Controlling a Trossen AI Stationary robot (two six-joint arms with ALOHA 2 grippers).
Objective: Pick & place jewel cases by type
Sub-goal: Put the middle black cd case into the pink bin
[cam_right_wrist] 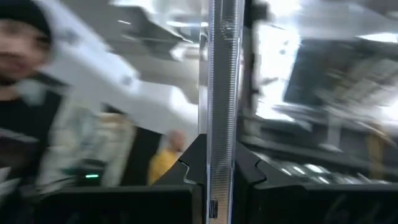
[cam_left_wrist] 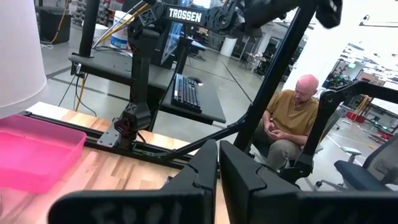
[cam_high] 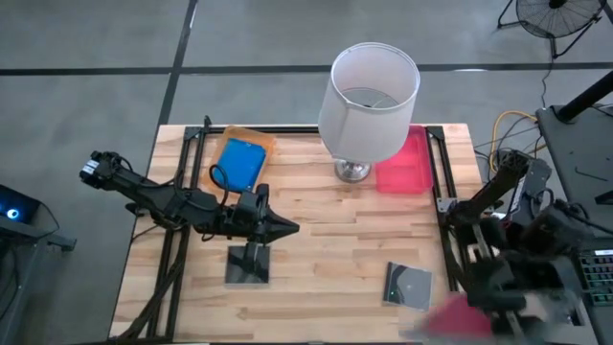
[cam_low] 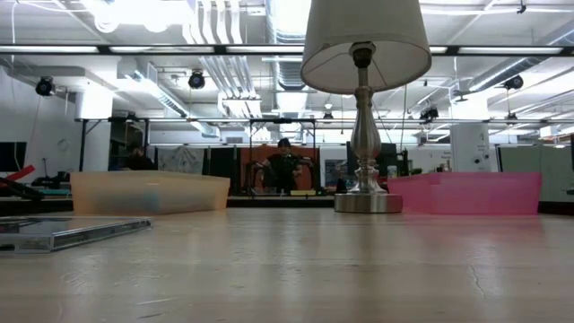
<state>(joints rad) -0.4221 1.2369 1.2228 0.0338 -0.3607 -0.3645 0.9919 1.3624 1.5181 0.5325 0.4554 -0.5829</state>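
My left gripper (cam_high: 287,227) hovers shut over the middle of the table, pointing toward its right edge; its fingers (cam_left_wrist: 217,163) touch nothing. One dark grey jewel case (cam_high: 249,265) lies flat just near of it, also seen in the low view (cam_low: 72,231). Another grey case (cam_high: 407,285) lies flat near the right edge. A blue case (cam_high: 239,163) rests in the orange tray (cam_high: 263,142). My right arm (cam_high: 493,259) is off the table's right side; its gripper (cam_right_wrist: 221,171) is shut on a clear jewel case (cam_right_wrist: 222,74). My right gripper pinches the clear jewel case between its two fingers by its lower part (cam_right_wrist: 222,146). The case shows edge-on and stands straight out past the fingertips. Only the room shows behind it, so it is lifted clear of the table.
A lamp (cam_high: 369,96) stands at the far middle of the table, with the pink tray (cam_high: 402,165) right of it. A blurred pink shape (cam_high: 460,316) shows by the right arm at the near right corner. People are in the room beyond (cam_left_wrist: 289,118). Bare wood lies between the two grey cases.
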